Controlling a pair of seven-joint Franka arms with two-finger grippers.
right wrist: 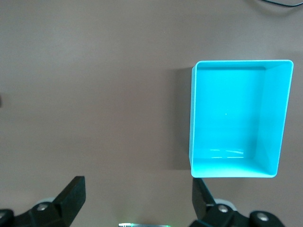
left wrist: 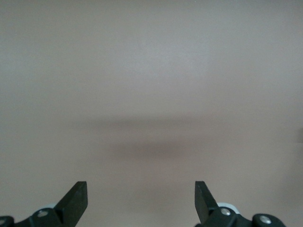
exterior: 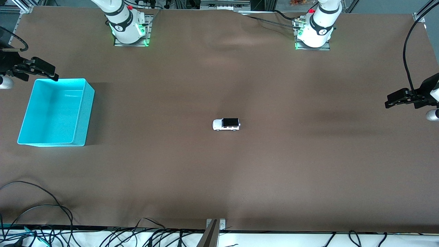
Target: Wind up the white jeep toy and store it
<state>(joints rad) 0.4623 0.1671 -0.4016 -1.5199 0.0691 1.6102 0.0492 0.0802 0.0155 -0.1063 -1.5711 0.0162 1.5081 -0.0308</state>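
Nothing is done yet, as I read it: winding and storing both remain. One open-topped turquoise plastic bin (exterior: pixel 55 113) sits empty under my right gripper (exterior: pixel 46 71), jaws wide, holding nothing. One small white jeep toy with a black roof (exterior: pixel 226 124) stands mid-table, untouched. My left gripper (exterior: pixel 394 99) waits over bare table, equally wide and empty

So the white jeep toy (exterior: pixel 226 124) sits about mid-table (exterior: pixel 219 171), well apart from the bin (exterior: pixel 55 113), which is at the right arm's end near that edge.
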